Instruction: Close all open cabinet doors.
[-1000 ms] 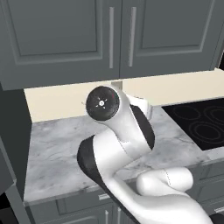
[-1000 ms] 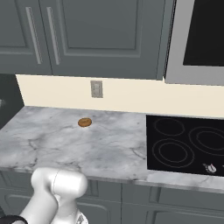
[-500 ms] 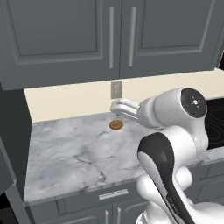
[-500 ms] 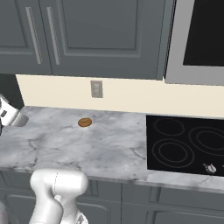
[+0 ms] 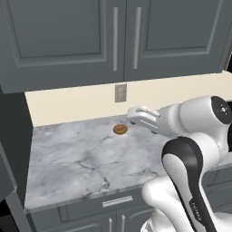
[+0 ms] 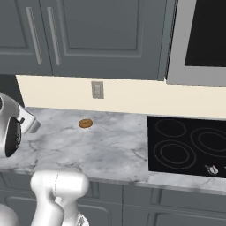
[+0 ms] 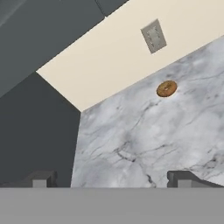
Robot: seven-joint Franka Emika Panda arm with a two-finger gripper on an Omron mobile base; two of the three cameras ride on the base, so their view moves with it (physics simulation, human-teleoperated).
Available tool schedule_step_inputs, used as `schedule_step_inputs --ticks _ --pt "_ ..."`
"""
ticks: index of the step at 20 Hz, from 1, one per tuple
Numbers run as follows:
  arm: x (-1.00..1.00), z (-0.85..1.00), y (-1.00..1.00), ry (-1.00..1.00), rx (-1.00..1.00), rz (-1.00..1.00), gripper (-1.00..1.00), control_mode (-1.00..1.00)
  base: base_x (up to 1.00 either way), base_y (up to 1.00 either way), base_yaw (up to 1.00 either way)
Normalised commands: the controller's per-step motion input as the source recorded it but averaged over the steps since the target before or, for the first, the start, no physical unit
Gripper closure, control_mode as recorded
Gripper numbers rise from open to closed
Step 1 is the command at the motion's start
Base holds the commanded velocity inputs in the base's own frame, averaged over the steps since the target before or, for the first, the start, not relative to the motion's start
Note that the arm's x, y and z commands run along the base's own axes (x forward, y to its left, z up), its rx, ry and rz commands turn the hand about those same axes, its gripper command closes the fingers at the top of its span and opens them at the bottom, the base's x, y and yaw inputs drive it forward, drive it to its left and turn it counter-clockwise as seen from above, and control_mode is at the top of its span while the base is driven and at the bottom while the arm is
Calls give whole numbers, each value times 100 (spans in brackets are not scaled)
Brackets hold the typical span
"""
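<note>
Two upper cabinet doors point(image 5: 63, 36) point(image 5: 176, 31), dark grey with long silver bar handles point(image 5: 115, 38), hang flush and shut above the counter; they also show at the top left as doors point(image 6: 101, 31). At the lower left a dark grey slab point(image 5: 10, 186) juts forward; I cannot tell whether it is an open door. My gripper point(image 5: 131, 113) reaches leftward, held up in front of the marble counter, well short of a small brown doughnut point(image 5: 120, 129). Its dark fingertips point(image 7: 41, 179) stand wide apart, so the gripper point(image 7: 111, 179) is open with nothing between them.
The marble counter point(image 5: 81, 163) runs under a cream wall with an outlet point(image 5: 120, 93). A tall dark cabinet side point(image 5: 13, 131) bounds the counter's left end. A black cooktop point(image 6: 190, 148) lies to the right below a microwave point(image 6: 203, 39). Drawer fronts point(image 5: 118, 201) sit under the counter.
The arm has swung from the middle of the left base view over to the right. The hand now points left toward the counter's back corner, well away from the doughnut. The jaws stay open.
</note>
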Motion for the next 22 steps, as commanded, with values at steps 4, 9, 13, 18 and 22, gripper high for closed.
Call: schedule_step_inputs --ticks 4,9,13,18,22 --pt "0 -20 0 -2 -1 6 -100 -100 0 0 0" --pt "0 -17 0 -3 0 4 -100 -100 0 0 0" --pt "0 -19 -1 -1 0 4 -100 -100 0 0 0" --pt "0 -16 0 0 0 4 -100 -100 0 0 0" --pt "0 -13 0 0 -1 2 -100 -100 0 0 0"
